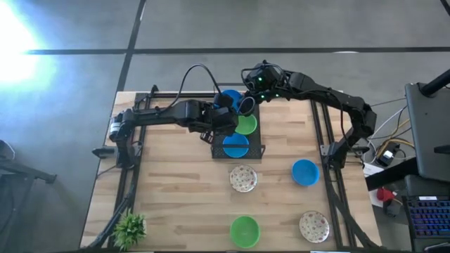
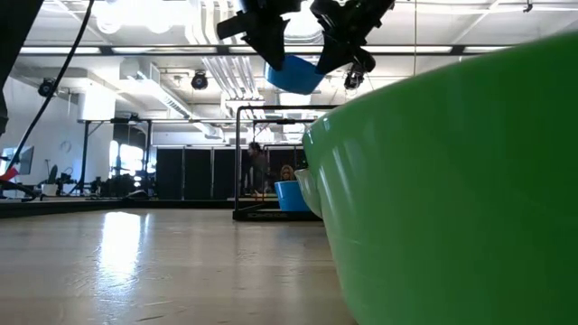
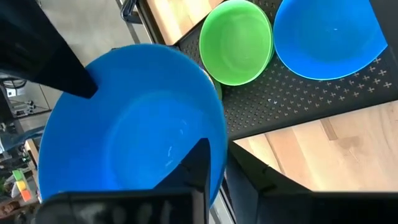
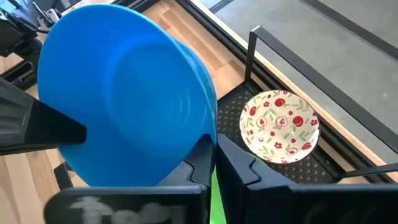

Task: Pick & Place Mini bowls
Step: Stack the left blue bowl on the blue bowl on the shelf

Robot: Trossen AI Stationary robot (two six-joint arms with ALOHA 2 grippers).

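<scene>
1. the right gripper (image 4: 214, 146) is pressed together on the rim of a blue bowl (image 4: 124, 93), seen from its smooth hollow inside in the right wrist view; the dark fingers (image 4: 239, 165) pinch the rim edge;
2. the left gripper (image 3: 146, 121) has the same blue bowl (image 3: 134, 124) between its fingers in the left wrist view, one finger (image 3: 196, 165) inside the glossy hollow, the other (image 3: 43, 56) outside the rim; whether it pinches tight i cannot tell;
3. both grippers meet above the far end of a black tray (image 1: 254, 147); the held bowl (image 1: 230, 97) hangs in the air there, tilted;
4. the tray is dark, perforated with small crosses, and framed by thin black rails; on it sit a green bowl (image 3: 236, 40) and a second blue bowl (image 3: 326, 37), plain and shiny;
5. only the right wrist view shows a white bowl with red flowers (image 4: 280, 126) on the tray;
6. the table (image 1: 176, 190) is pale wood planks; on it lie a flowered bowl (image 1: 243, 178), a blue bowl (image 1: 305, 171), a green bowl (image 1: 245, 230), another flowered bowl (image 1: 313, 226) and a small potted plant (image 1: 129, 228) at the near left corner;
7. the low view is half filled by the near green bowl (image 2: 452, 190); behind is a large hall with ceiling lights.
</scene>
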